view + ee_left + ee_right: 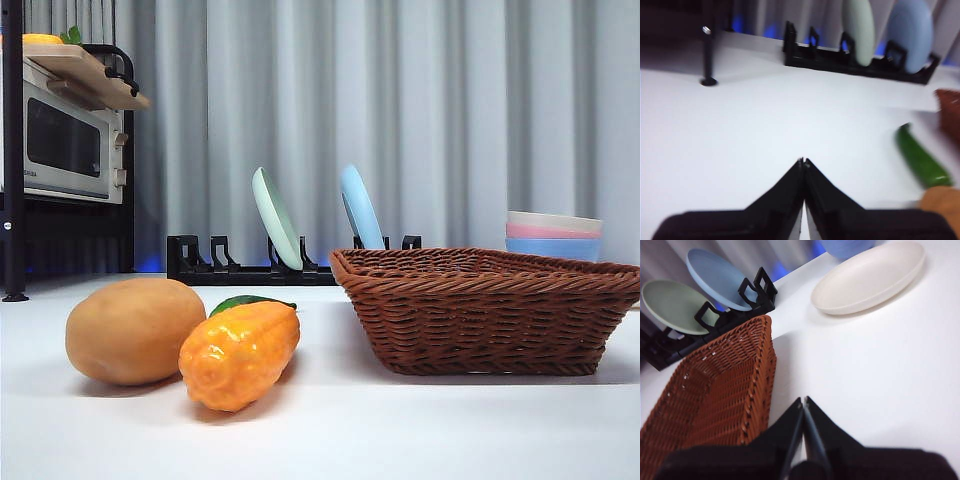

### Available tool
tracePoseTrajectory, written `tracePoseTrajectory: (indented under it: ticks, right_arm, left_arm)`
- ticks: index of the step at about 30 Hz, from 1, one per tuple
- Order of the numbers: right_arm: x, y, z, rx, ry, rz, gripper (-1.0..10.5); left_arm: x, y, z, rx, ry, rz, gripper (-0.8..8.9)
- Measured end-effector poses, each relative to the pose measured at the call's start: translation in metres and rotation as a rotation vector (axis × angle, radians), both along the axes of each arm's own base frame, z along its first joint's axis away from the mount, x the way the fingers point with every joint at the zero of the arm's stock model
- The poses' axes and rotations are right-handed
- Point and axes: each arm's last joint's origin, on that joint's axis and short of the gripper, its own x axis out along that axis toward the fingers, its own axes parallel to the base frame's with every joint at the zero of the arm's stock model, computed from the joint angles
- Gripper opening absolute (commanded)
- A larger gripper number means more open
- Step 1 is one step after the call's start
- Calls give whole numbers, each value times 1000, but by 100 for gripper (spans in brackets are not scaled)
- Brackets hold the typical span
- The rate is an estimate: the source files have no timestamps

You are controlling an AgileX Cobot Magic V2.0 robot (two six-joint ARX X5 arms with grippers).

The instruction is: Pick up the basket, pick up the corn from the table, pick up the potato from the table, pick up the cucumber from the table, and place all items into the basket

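The potato (134,330) lies on the white table (400,430) at the left, with the corn (240,353) touching its right side and nearer the camera. A green tip of the cucumber (248,301) peeks out behind the corn. The basket (487,311) stands to the right, apart from them. Behind are a plate rack (245,268), stacked bowls (554,236) and a microwave (62,140).

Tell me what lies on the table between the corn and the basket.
Nothing: in the front view only bare white table separates the corn from the basket. The cucumber peeks out behind the corn, not in that gap.
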Motion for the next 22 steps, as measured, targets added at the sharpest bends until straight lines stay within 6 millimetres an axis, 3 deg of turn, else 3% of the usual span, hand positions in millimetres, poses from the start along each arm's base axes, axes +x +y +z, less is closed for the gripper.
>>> tracePoseTrajectory:
  ticks: [6,9,15,22]
  right_arm:
    - [-1,3,2,49,8,83,-3]
    - [-2,3,10,55,-7,96,-4]
    - [-5,3,51,49,-73,99,-4]
    - [4,3,108,-33,-76,114,-3]
  left_arm:
    - [-1,-5,7,-178,-14,-144,-5]
    - [-5,-5,25,-203,-29,-150,-6]
    - [-17,-4,83,-211,-94,-155,-6]
    - [-9,-5,134,-188,-38,-177,-6]
